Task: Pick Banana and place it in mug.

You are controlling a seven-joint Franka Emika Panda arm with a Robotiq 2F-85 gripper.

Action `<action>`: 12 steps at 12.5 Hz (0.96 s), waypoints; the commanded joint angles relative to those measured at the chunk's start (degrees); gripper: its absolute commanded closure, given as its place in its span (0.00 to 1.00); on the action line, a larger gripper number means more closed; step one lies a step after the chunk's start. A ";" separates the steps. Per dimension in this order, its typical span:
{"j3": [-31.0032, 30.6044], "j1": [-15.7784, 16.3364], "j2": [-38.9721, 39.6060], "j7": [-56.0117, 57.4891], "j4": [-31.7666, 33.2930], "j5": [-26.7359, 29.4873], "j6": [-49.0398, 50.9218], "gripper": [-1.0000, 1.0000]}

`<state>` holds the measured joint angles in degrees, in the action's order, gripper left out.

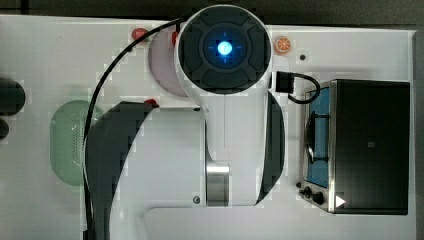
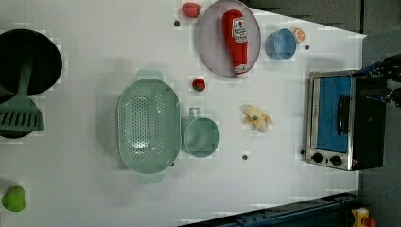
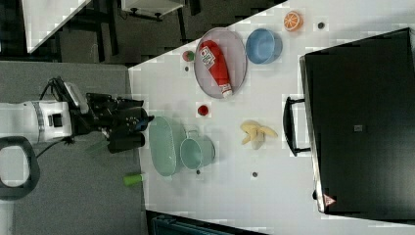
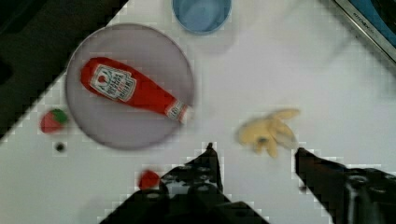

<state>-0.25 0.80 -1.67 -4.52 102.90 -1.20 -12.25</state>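
We locate the banana (image 2: 257,118) lying peeled on the white table (image 2: 85,189), between the mug (image 2: 202,136) and the toaster oven (image 2: 336,120), apart from both. The mug stands upright and touches, or nearly touches, the rim of the green colander (image 2: 147,125) beside it. In the wrist view, the gripper (image 4: 254,156) has its two fingers spread well apart, released, with nothing between them; the banana (image 4: 267,133) sits well below the fingertips (image 4: 210,151), and we see no contact. In the right view the gripper (image 3: 144,128) hangs high above the table. Counting in the left view, we find one banana, one mug, one colander, one blue cup (image 2: 281,44), one grey plate (image 2: 210,47) carrying one ketchup bottle (image 2: 236,38), two strawberries (image 2: 191,9) (image 2: 198,84), one orange slice (image 2: 298,34), one green spatula (image 2: 21,111), two dark pans (image 2: 28,59), and one green pear-like fruit (image 2: 13,197).
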 commanded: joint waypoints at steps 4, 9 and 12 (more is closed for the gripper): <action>0.20 -2.12 -18.14 1.76 9.36 0.87 10.89 0.00; 0.52 -2.13 -14.27 6.28 18.59 0.87 2.57 0.00; 0.60 -2.12 -11.50 8.12 26.66 0.84 -8.29 0.00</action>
<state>1.18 -0.36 -14.46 -1.78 125.67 -0.81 -18.95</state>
